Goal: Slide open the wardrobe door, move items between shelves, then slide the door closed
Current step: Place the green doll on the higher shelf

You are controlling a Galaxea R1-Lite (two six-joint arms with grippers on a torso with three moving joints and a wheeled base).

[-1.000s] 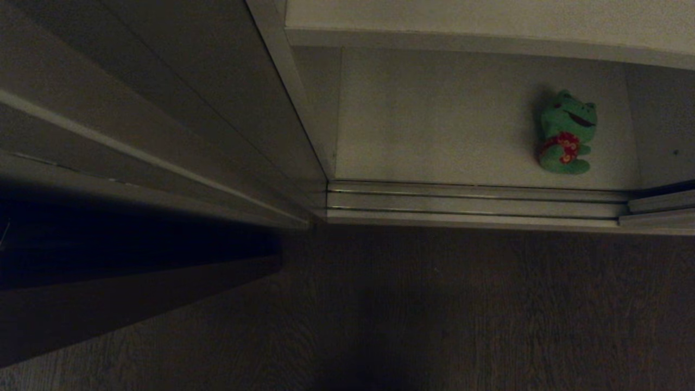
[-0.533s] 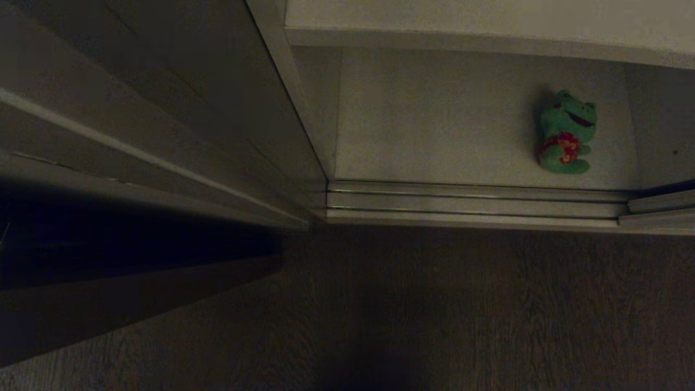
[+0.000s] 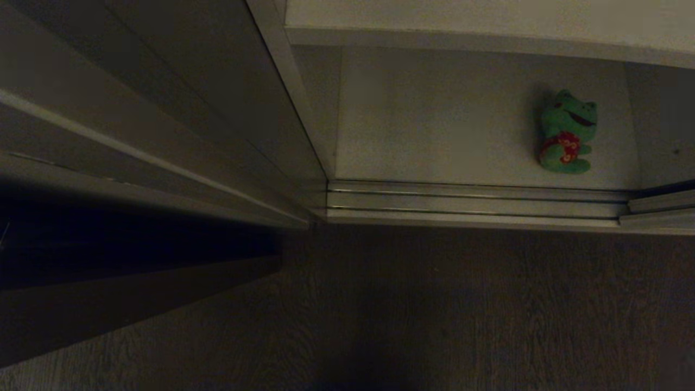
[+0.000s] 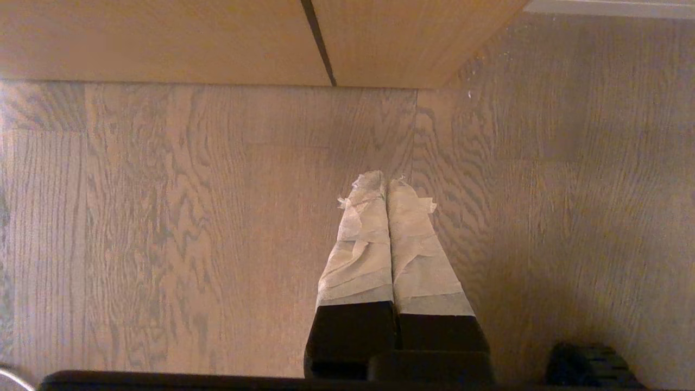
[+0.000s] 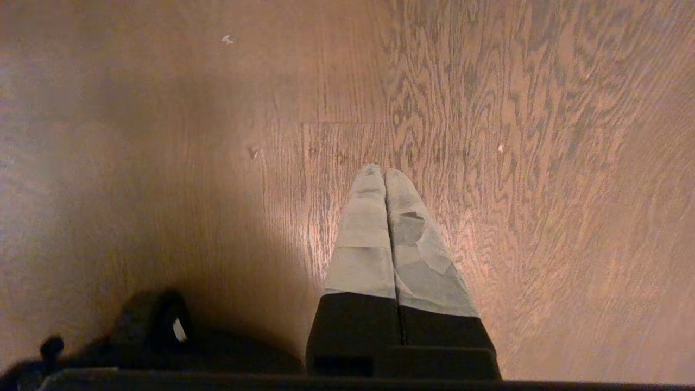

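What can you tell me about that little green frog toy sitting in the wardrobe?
The frog is a small soft plush, bright green, with a wide dark mouth, bulging eyes on top of its head and a red flower-patterned garment around its middle. It rests on the pale bottom shelf of the open wardrobe, towards the right, a little behind the metal sliding tracks. Nothing else touches it; no end effector is near it.

No readable text, labels, brands or numbers anywhere I look. The small green plush frog point(image 3: 566, 133) has a red patterned cloth, just a pattern, no lettering. The pale tape wrapping on my fingers carries no print. The brown wood-grain floor point(image 5: 516, 136) is unmarked too.
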